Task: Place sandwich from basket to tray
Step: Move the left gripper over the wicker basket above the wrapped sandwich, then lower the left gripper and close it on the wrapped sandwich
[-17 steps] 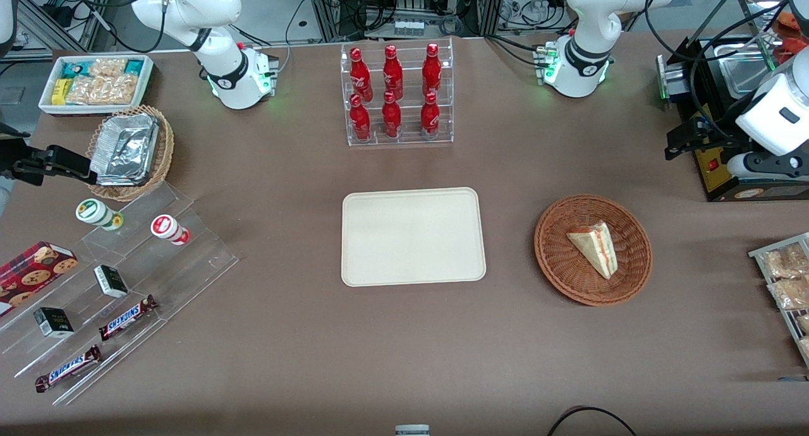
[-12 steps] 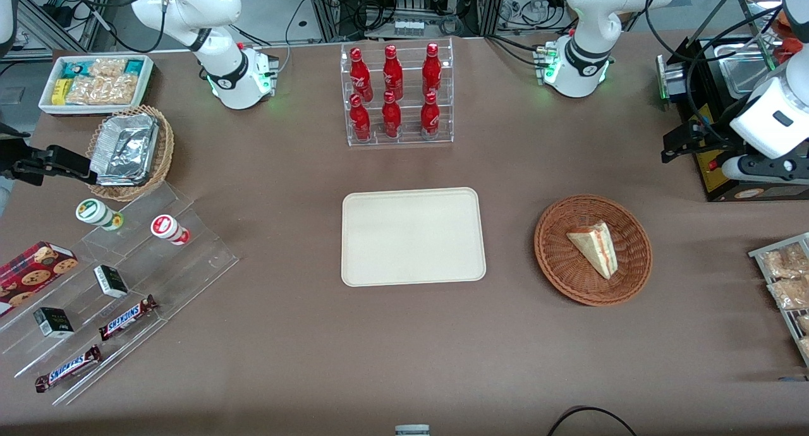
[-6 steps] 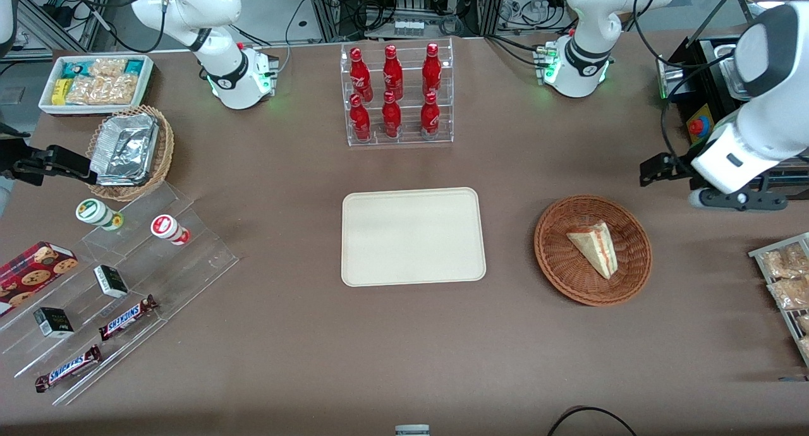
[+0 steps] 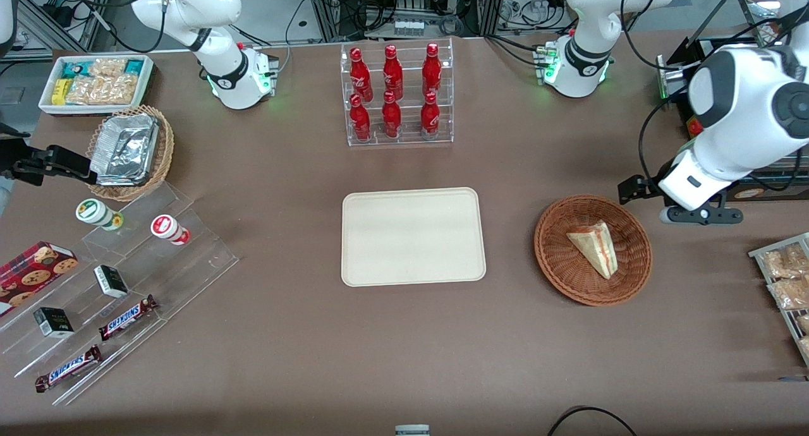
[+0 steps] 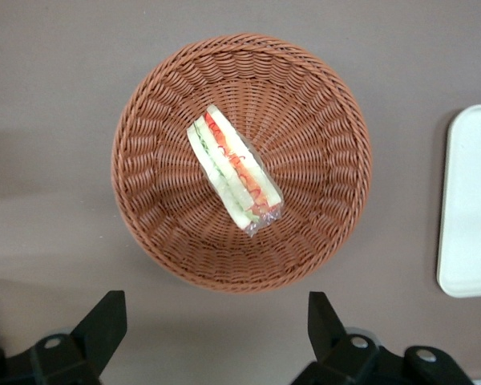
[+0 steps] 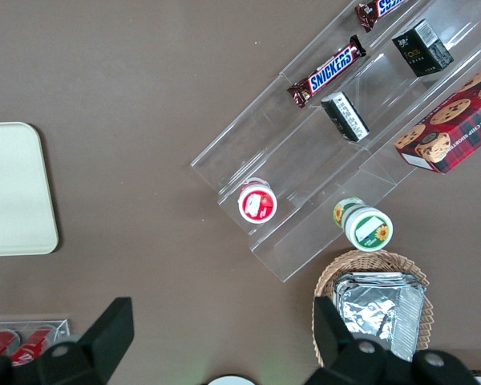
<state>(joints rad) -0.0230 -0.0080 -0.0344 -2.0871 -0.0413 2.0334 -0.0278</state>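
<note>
The sandwich (image 4: 594,249) is a pale bread wedge with red-orange and green filling. It lies in the round reddish-brown wicker basket (image 4: 561,268), toward the working arm's end of the table. The cream-beige tray (image 4: 411,237) lies bare at the table's middle, beside the basket. My left gripper (image 4: 698,216) hangs above the table just outside the basket's rim, on the side away from the tray. In the left wrist view the sandwich (image 5: 234,170) lies in the basket (image 5: 325,104), the tray's edge (image 5: 473,208) shows, and the gripper (image 5: 212,321) is open wide and empty.
A clear rack of red bottles (image 4: 396,95) stands farther from the front camera than the tray. A black machine (image 4: 714,177) and a wire rack of snack packets (image 4: 787,284) sit near the working arm. Clear display steps (image 4: 126,278), a tan basket of foil trays (image 4: 129,151) and a white bin (image 4: 95,82) lie toward the parked arm's end.
My left arm has swung away from the black machine, nearer the front camera and toward the basket. The sandwich, basket and tray have not moved.
</note>
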